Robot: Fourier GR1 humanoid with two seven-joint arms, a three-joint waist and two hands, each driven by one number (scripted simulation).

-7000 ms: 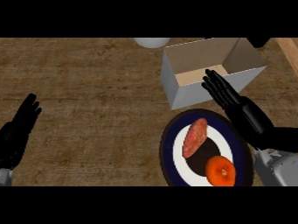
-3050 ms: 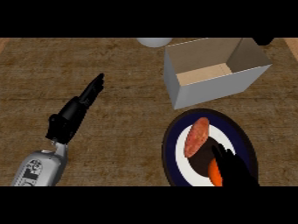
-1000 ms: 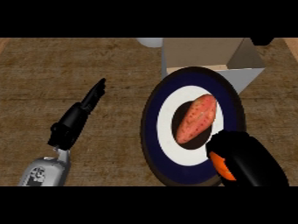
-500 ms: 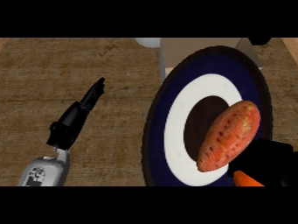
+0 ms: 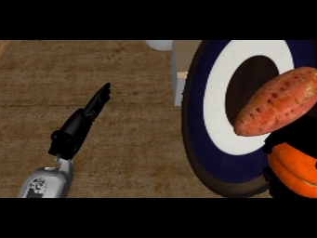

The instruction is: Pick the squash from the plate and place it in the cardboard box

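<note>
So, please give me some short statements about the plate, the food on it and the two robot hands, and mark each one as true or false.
1. The plate fills much of the view's right side. True.
2. The plate holds only one food item. False: a reddish sweet potato and an orange squash are both there.
3. The left robot hand has straight fingers and holds nothing. True.
4. The left robot hand touches the plate. False: bare counter lies between them.
5. The right robot hand shows dark beside the squash. True.
6. The cardboard box is fully visible. False: the plate hides most of it.
</note>
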